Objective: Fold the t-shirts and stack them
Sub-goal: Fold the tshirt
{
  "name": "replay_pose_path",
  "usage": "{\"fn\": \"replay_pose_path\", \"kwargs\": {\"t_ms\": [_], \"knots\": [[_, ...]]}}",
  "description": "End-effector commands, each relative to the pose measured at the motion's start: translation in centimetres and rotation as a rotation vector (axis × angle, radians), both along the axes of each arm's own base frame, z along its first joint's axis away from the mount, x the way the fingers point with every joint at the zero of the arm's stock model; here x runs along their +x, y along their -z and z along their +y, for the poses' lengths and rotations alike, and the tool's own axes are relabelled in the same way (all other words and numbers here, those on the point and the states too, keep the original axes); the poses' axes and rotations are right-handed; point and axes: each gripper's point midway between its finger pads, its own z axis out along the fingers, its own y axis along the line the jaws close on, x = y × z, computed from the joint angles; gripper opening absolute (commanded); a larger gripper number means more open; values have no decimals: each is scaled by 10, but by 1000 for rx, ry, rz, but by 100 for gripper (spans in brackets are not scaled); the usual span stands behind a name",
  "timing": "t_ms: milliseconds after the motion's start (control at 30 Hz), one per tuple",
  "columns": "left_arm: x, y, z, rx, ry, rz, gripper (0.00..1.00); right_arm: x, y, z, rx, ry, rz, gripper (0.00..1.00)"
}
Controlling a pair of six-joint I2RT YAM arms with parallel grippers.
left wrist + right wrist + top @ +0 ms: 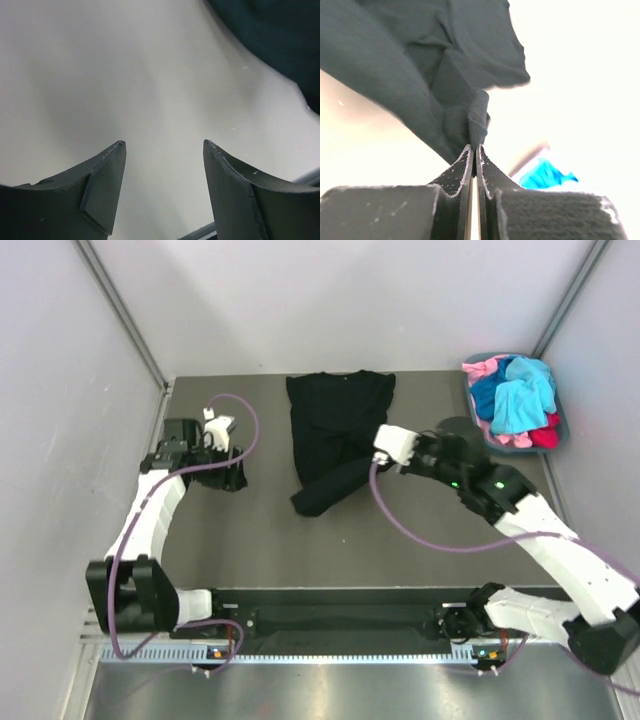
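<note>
Right gripper (474, 150) clamps the black t-shirt (335, 425) mid-bench, a spreading pull seemingly next; left gripper (165, 145) hangs agape.

The black t-shirt (335, 430) is soft, matt, creased cloth, as is the pile of clothes (515, 400) in the smooth plastic basket (564, 428). The table (260, 530) is smooth matt grey, with a brushed-metal strip (350, 690) at its near edge. The fingers (452, 175) of the right gripper (474, 148) are dark matt plastic, faintly scuffed.
</note>
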Motion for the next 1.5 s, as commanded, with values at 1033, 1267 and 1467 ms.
{"fn": "replay_pose_path", "kwargs": {"t_ms": [1033, 1267, 1467], "knots": [[-1, 84, -306, 114, 866, 266, 86, -101, 157, -74, 44, 42, 448, 0], [-1, 110, -309, 162, 874, 317, 82, -97, 158, -77, 54, 72, 439, 0], [-20, 103, -309, 123, 906, 334, 74, -88, 163, -84, 42, 131, 434, 0]]}}
